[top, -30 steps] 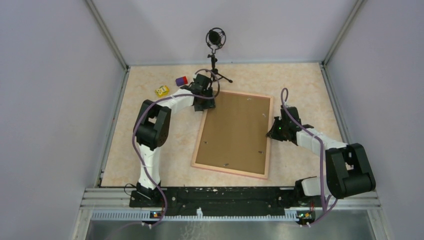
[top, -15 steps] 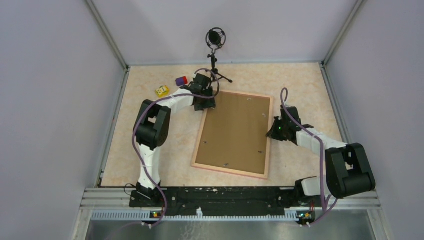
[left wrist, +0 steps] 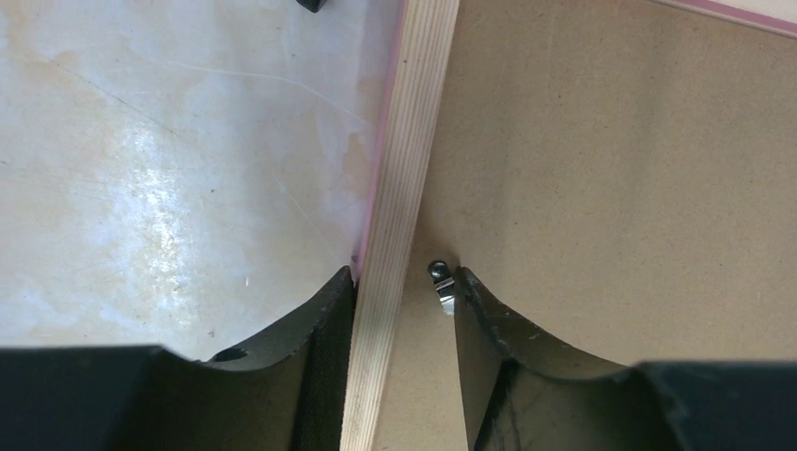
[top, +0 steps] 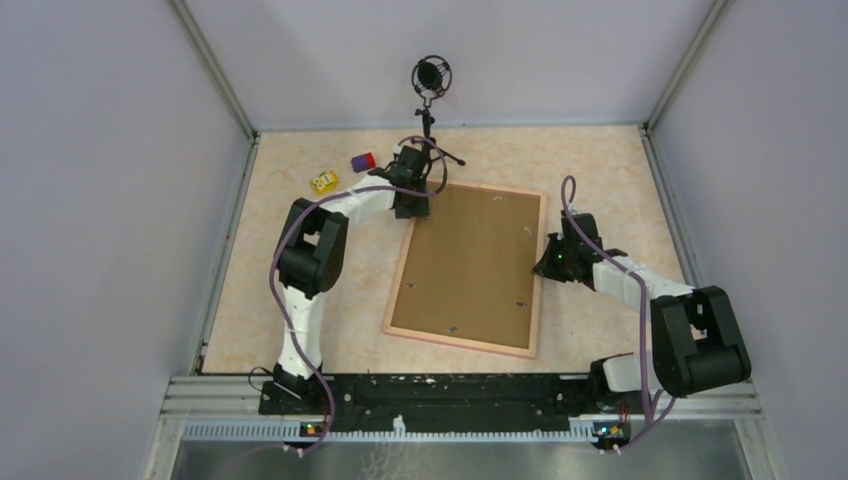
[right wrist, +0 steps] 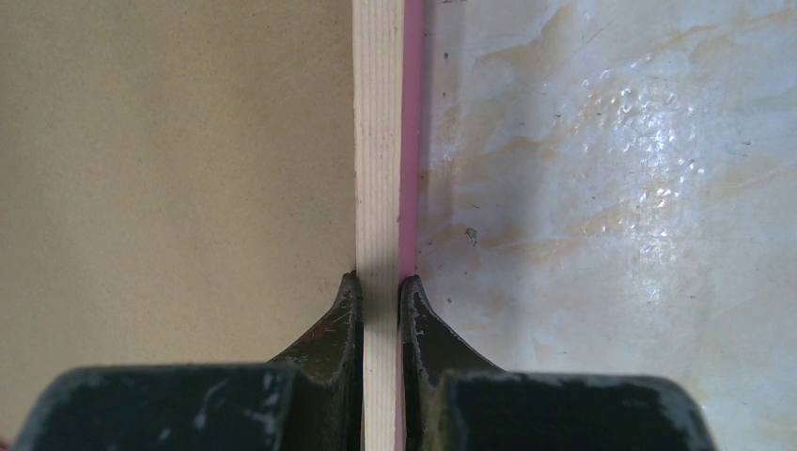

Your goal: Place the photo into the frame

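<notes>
While your right tool [right wrist: 381,282] is clenching the right rail of the face-down frame [right wrist: 378,141] on the counter [top: 600,170], your released left tool [left wrist: 402,280] is straddling its left rail, risking pinching the metal tab [left wrist: 444,287] when closing.

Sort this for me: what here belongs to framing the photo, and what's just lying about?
Job: the frame, face down; backing board in it; left gripper astride its rail; right gripper shut on its rail. No photo in view.
Lying about: yellow toy; purple-and-red block; microphone on its stand.
</notes>
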Controlling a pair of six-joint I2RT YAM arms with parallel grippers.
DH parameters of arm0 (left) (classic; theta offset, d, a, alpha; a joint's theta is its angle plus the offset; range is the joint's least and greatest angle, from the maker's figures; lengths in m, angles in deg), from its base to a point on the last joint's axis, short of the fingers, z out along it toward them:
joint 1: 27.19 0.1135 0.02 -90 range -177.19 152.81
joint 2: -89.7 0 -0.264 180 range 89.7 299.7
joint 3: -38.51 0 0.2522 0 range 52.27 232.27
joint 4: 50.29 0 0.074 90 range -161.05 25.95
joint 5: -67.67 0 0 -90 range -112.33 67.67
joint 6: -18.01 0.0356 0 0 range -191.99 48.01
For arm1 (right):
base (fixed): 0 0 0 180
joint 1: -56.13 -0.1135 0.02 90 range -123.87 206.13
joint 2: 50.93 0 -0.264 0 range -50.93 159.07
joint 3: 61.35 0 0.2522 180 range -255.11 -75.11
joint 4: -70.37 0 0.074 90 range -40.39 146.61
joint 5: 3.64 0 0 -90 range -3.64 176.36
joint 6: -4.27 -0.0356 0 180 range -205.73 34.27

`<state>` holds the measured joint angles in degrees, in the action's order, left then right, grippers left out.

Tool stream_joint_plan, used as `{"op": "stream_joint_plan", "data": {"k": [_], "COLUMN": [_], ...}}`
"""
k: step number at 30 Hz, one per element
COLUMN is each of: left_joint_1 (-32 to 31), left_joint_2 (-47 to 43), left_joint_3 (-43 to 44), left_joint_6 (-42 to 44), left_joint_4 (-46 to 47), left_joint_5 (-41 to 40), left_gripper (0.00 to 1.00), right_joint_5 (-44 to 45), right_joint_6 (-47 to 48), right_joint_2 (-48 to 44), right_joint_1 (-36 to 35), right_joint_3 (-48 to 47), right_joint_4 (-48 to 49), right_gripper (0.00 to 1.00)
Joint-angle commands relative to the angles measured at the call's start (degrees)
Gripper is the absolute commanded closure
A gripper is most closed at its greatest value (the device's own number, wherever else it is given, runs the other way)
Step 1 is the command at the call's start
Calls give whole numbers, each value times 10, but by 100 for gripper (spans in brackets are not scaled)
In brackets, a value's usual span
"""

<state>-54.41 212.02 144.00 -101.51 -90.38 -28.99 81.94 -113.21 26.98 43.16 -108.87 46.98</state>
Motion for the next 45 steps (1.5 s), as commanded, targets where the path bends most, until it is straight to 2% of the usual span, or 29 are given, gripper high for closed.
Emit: {"op": "stream_joint_plan", "data": {"k": [1,3,10,14,17,20,24,26,28,30,32,34,37,40,42,45], "left_joint_1": [-1,1,2,-2,-8,-8,-8,-6,-5,-5,-8,-18,-38,-44,-44,-47], "left_joint_2": [4,-2,3,8,10,-2,-55,-101,-155,-205,-249,-283,-321,-357,-357,-319], "left_joint_3": [-16,-20,-8,-1,2,-3,-17,-41,-78,-121,-176,-224,-281,-332,-333,-298], "left_joint_6": [51,64,98,116,127,119,84,62,32,-3,-35,-79,-190,-290,-342,-385], "left_joint_4": [-31,-32,-35,-31,-33,-32,-50,-69,-91,-126,-149,-180,-205,-162,-154,-203], "left_joint_5": [-12,-19,-57,-84,-125,-100,-30,-16,-13,5,50,84,106,139,130,115], "left_gripper": [60,65,74,87,90,90,75,57,32,26,15,14,16,19,21,20], "right_joint_5": [-29,-30,-34,-34,-34,-34,-34,-32,-31,-32,-35,-37,-41,-44,-45,-49], "right_joint_6": [9,9,11,12,12,12,12,12,12,12,13,14,15,15,16,17], "right_joint_2": [32,32,33,33,33,34,39,37,34,34,36,39,39,38,35,31], "right_joint_1": [-7,-7,-7,-7,-7,-7,-7,-7,-7,-7,-7,-7,-7,-7,-7,-7], "right_joint_3": [26,26,26,26,26,26,24,24,26,25,26,25,26,27,28,31], "right_joint_4": [-46,-46,-45,-44,-43,-42,-43,-44,-44,-43,-41,-41,-40,-38,-37,-33], "right_gripper": [100,100,100,100,100,100,100,100,100,100,100,100,100,100,100,100]}}
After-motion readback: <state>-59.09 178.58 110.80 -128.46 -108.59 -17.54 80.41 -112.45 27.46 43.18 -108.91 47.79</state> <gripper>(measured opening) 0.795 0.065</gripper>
